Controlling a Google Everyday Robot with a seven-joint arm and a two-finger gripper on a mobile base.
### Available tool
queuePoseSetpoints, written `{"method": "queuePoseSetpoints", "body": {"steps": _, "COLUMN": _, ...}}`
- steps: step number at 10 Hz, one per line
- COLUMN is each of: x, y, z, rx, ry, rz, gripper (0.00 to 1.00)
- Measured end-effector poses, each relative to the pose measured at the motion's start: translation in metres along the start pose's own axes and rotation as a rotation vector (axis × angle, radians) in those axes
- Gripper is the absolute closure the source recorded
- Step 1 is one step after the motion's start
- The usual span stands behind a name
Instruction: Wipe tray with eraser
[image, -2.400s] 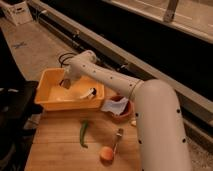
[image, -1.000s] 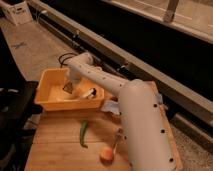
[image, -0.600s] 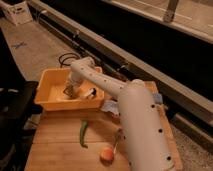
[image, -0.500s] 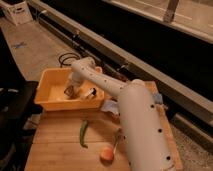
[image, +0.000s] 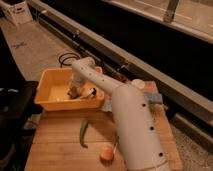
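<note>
As the gripper (image: 74, 92) slides rightward inside the yellow tray (image: 46, 102), wiping underway with the eraser (image: 88, 93) nearby; grip cannot be told.

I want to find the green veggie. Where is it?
The green pepper lies on the wooden table, below the yellow tray where the hand reaches, beside the orange piece.

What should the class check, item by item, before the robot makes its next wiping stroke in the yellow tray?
1. Hand down inside the tray: ok.
2. Eraser visibly held in the hand: cannot tell.
3. Tray sitting fully on the wooden table: ok.
4. Dark item near the tray's right wall, beside the hand, may block the stroke: not ok.
5. Green pepper and orange piece outside the tray: ok.
</note>
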Motion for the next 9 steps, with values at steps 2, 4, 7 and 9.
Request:
{"method": "queuePoseSetpoints", "body": {"steps": 2, "x": 0.008, "y": -0.006, "z": 0.001, "rx": -0.002, "ry": 0.02, "rz": -0.006, "gripper": 1.0}}
{"method": "queuePoseSetpoints", "body": {"steps": 4, "x": 0.008, "y": -0.02, "z": 0.006, "rx": 0.014, "ry": 0.023, "rz": -0.03, "gripper": 1.0}}
{"method": "queuePoseSetpoints", "body": {"steps": 7, "x": -0.013, "y": -0.042, "z": 0.015, "rx": 0.045, "ry": -0.018, "rz": -0.075, "gripper": 1.0}}
{"method": "queuePoseSetpoints", "body": {"steps": 9, "x": -0.028, "y": -0.038, "z": 0.012, "rx": 0.038, "ry": -0.05, "rz": -0.088, "gripper": 1.0}}
